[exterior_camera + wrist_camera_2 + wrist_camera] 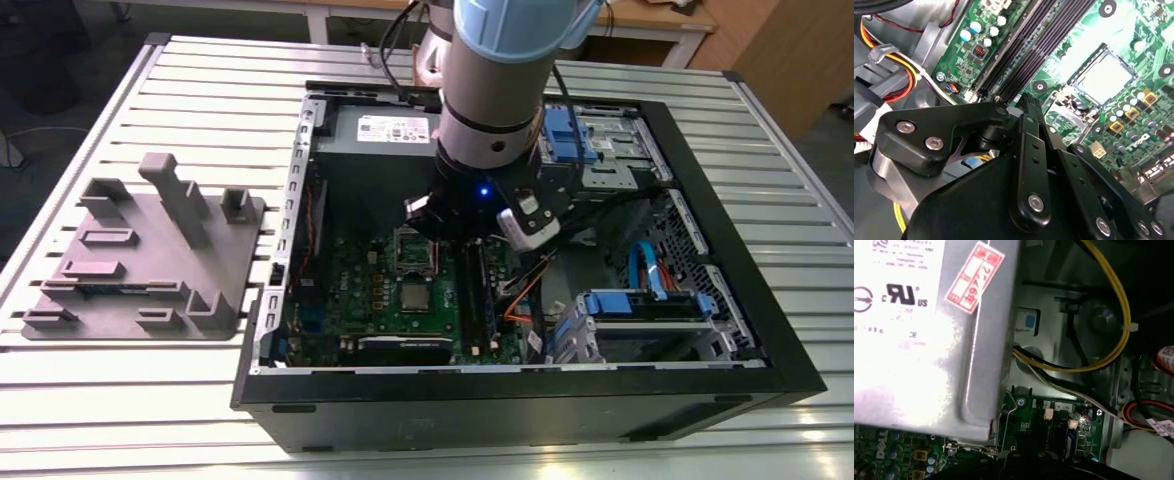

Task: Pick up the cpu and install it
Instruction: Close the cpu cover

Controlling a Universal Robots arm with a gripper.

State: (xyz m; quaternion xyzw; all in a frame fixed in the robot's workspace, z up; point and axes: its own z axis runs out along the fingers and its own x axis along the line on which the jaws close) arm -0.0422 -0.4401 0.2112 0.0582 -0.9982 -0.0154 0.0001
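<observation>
I get hard glare whitening the grey metal power-supply box (914, 340) in the first wrist view; beside it the dark metal case wall (1069, 270) lies dim.

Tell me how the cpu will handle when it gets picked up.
The cpu looks like a thin, flat metal-topped square, so probably stiff and light for its size. Lying flat on the motherboard, it should not roll or tip, but its low edges may offer little to grip. The smooth shiny top could be slippery.
</observation>
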